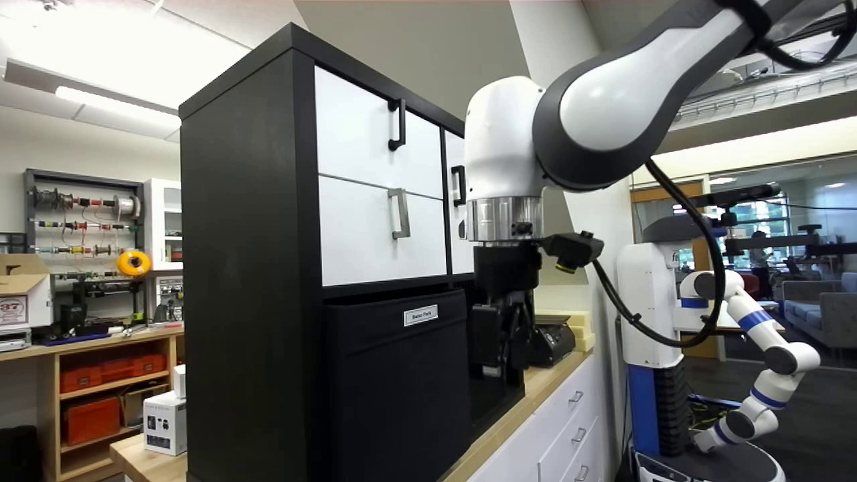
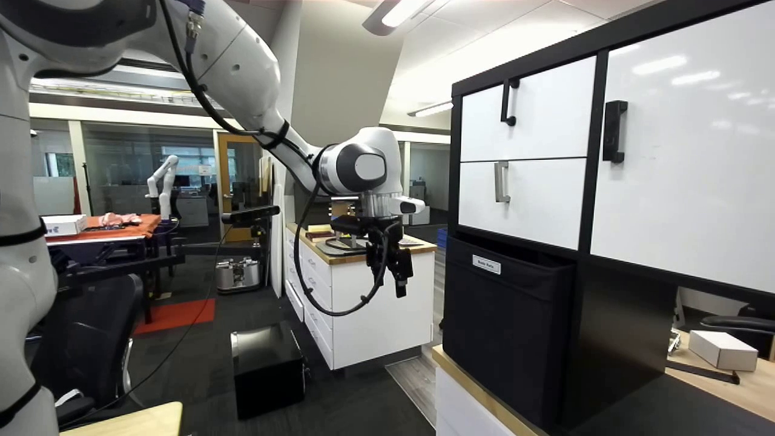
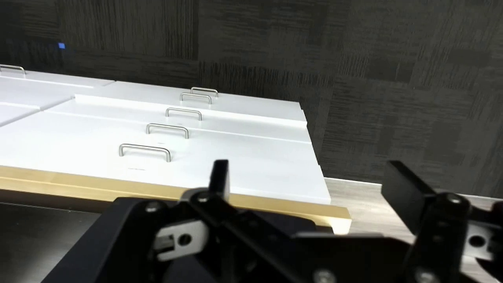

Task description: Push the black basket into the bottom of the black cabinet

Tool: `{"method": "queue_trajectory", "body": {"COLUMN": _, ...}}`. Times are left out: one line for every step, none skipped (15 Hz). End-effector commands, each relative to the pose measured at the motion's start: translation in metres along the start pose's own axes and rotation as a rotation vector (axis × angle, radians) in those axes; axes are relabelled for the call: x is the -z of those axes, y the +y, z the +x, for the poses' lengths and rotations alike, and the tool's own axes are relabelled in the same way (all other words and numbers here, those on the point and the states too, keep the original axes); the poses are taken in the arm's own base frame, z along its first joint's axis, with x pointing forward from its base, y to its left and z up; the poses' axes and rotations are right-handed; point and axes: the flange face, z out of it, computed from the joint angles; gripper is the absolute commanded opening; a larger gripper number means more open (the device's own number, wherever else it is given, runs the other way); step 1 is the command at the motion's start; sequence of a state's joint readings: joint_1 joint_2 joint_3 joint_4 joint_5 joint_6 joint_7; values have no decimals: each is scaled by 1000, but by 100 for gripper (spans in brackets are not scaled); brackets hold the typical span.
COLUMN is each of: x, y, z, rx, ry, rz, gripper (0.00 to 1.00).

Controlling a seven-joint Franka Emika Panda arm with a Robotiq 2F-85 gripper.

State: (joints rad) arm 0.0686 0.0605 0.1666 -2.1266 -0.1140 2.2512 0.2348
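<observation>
The black basket (image 1: 395,388) with a white label sits in a lower compartment of the black cabinet (image 1: 241,268), below white drawer fronts. In an exterior view the basket (image 2: 502,327) juts a little out past the cabinet (image 2: 626,333), and its dark open top shows. My gripper (image 1: 499,358) hangs pointing down, level with the basket. In an exterior view a gap shows between the gripper (image 2: 399,278) and the basket's front. In the wrist view the gripper (image 3: 308,181) is open with nothing between its fingers, and part of the basket (image 3: 284,221) shows below and behind them.
The cabinet stands on a wooden counter (image 3: 118,186) with white drawers (image 3: 235,157) and metal handles below. Black handles (image 2: 613,130) stick out above the basket. A dark device (image 1: 552,341) stands on a counter behind. An open compartment lies beside the basket.
</observation>
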Motion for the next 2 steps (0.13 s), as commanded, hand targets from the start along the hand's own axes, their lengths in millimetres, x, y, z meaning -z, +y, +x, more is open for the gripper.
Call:
{"method": "queue_trajectory", "body": {"x": 6, "y": -1, "z": -5, "rx": 3, "ry": -10, "rz": -3, "gripper": 100}}
{"method": "queue_trajectory", "body": {"x": 11, "y": -1, "z": -8, "rx": 5, "ry": -14, "rz": -6, "gripper": 100}}
